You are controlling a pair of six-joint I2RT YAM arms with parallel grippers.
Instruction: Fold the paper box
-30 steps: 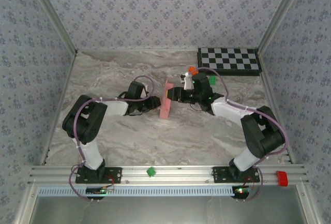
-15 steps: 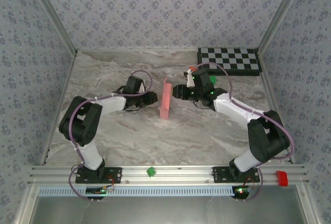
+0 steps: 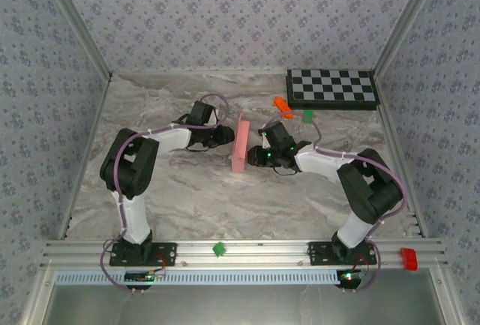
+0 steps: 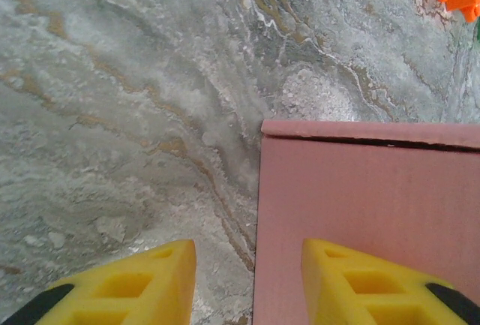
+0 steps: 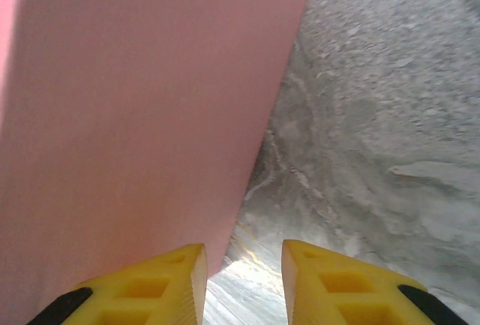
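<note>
A: Where is the box?
B: The salmon-pink thin card paper box [image 3: 240,143] stands on edge on the grey marbled bench [image 3: 187,190].
A: And the hands?
B: The left hand [image 3: 227,136] is just left of the box, the right hand [image 3: 253,154] just right of it. On both, the yellow fingers are parted and grip nothing.

the thin card box [image 3: 241,143] is plain salmon pink. the marbled stone-look worktop [image 3: 187,190] is grey and white with tan veins. the flat checkerboard [image 3: 332,87] is black and white. the small plastic block [image 3: 283,104] is orange. the left end effector [image 4: 247,265] and right end effector [image 5: 244,265] have yellow fingers [image 4: 142,284] with black bases. the wallpaper [image 3: 240,17] is blue-grey and floral.
</note>
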